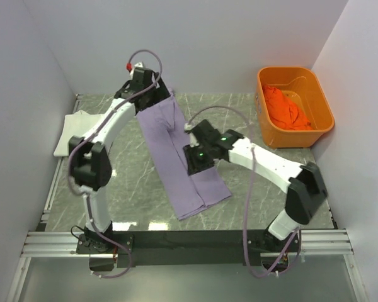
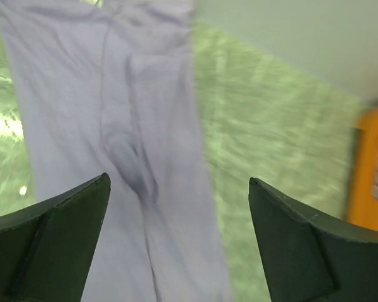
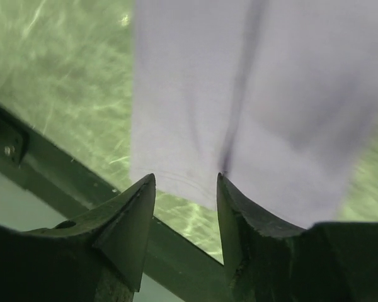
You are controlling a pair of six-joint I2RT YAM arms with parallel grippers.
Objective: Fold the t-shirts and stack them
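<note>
Green-veined marble is seen as the desk (image 1: 132,182), closed in by pale walls. At its middle the lavender shirt (image 1: 176,151) is laid flat. It is doubled lengthwise into a long strip that runs slantwise from the far centre to near the front edge, with a crease down its length. It is judged to be light, limp cloth with no stiffness. It would be expected to sag and trail when lifted and to slide readily on the smooth stone, and no breakage is to be feared. A hold is best taken at the corners of one short end, pinched through all layers, so that the strip can be carried over onto itself; a grip at the middle would likely bunch it. The left end effector (image 2: 177,182) is poised above the far end of the strip, fingers spread wide and nothing between them. The right end effector (image 3: 186,177) is poised above the near half, towards the hem, its fingers parted and likewise empty. Three shirts are counted, one of each colour. Besides the lavender one, a white shirt (image 1: 75,129) lies as a compact, seemingly folded piece at the far left of the desk, well apart from the strip. An orange shirt (image 1: 285,107) is crumpled in a tub (image 1: 290,137) at the far right. One tub and two arms are counted.
</note>
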